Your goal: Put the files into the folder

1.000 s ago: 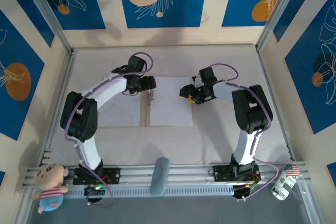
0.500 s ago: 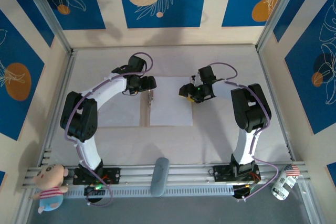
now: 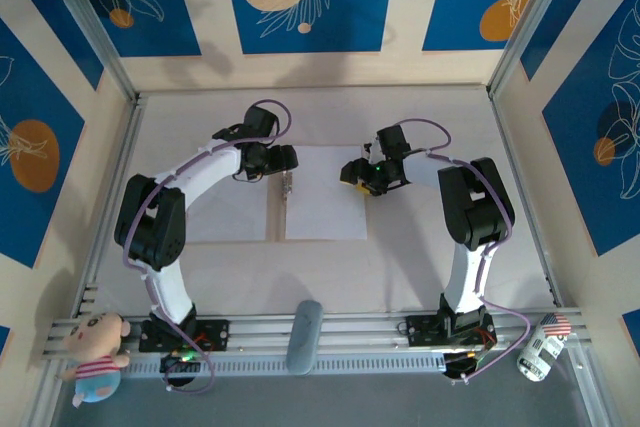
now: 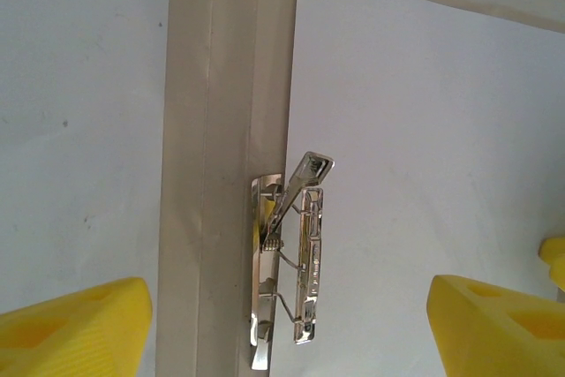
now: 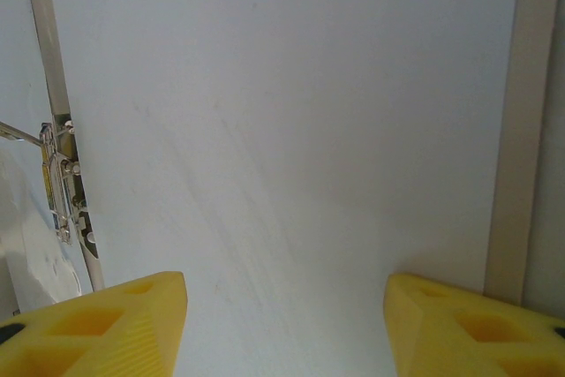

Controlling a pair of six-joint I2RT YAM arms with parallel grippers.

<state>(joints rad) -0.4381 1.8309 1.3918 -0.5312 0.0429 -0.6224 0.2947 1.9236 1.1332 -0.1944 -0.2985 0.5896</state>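
The folder lies open and flat, its tan spine (image 3: 277, 207) (image 4: 212, 130) running down the middle. One white file (image 3: 325, 202) (image 5: 291, 112) covers the right panel, and another white sheet (image 3: 228, 212) (image 4: 79, 130) lies left of the spine. A metal clip (image 3: 287, 185) (image 4: 296, 253) sits at the spine with its lever raised. My left gripper (image 3: 283, 159) (image 4: 287, 328) hovers open over the clip, the yellow fingertips (image 4: 79, 324) wide apart. Over the right sheet's far right part hangs my right gripper (image 3: 352, 173) (image 5: 287, 324), open with nothing between its fingers.
The folder's tan right edge (image 5: 530, 130) shows beside the sheet. A grey oblong object (image 3: 303, 335) rests on the front rail, with a plush toy (image 3: 95, 355) at the near left and a small white figure (image 3: 540, 347) at the near right. Walls enclose the table.
My right gripper has shifted slightly left and toward the far side over the right sheet. The left arm and the sheets have not moved.
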